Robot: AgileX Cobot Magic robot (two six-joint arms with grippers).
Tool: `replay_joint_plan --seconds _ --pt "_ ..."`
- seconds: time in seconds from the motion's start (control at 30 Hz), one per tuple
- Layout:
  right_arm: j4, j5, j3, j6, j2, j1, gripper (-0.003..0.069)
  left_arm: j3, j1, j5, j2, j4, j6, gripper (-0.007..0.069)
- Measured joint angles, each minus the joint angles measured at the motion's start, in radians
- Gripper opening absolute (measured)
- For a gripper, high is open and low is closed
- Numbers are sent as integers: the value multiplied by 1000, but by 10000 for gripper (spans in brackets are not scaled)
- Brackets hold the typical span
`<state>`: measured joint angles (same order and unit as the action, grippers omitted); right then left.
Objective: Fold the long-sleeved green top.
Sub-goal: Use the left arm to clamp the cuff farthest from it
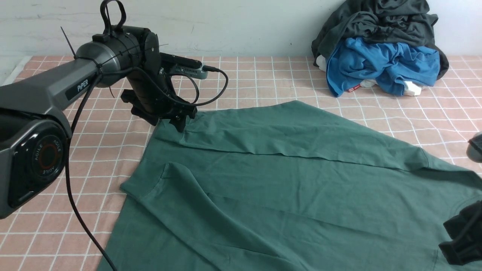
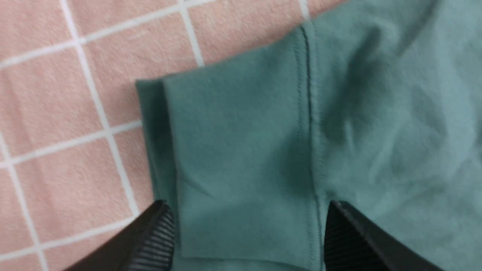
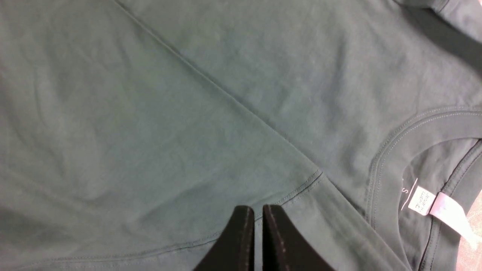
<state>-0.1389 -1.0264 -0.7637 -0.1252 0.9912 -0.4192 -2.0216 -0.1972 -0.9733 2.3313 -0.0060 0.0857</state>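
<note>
The green long-sleeved top [image 1: 282, 180] lies spread flat over the near middle of the table, with a sleeve folded across its far part. My left gripper [image 1: 180, 122] is open at the top's far left corner. In the left wrist view its jaws [image 2: 246, 210] stand wide apart on either side of a green cuff [image 2: 233, 143] with a stitched seam. My right gripper [image 1: 459, 241] is at the near right, over the top. In the right wrist view it [image 3: 256, 210] is shut above the fabric [image 3: 169, 113], near the ribbed neck [image 3: 391, 158] and a white label [image 3: 423, 201].
A dark grey garment [image 1: 376, 19] is piled on a bright blue garment [image 1: 380, 60] at the back right, against the wall. The table has a pink checked cloth [image 1: 263, 75]. The left arm and its cable [image 1: 75, 210] reach over the left side.
</note>
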Motion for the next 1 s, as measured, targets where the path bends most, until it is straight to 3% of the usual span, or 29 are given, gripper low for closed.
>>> replay_joint_plan --seconds 0.53,0.7,0.9,1.0 --pt "2 -8 0 5 5 0 31 -16 1 59 60 25 -1 473" --pt "3 -13 0 5 5 0 31 -17 1 59 61 23 -1 372" --pt "6 -21 0 4 5 0 31 -24 1 33 62 22 -1 158" --pt "6 -23 0 4 5 0 31 -24 1 26 61 22 -1 93"
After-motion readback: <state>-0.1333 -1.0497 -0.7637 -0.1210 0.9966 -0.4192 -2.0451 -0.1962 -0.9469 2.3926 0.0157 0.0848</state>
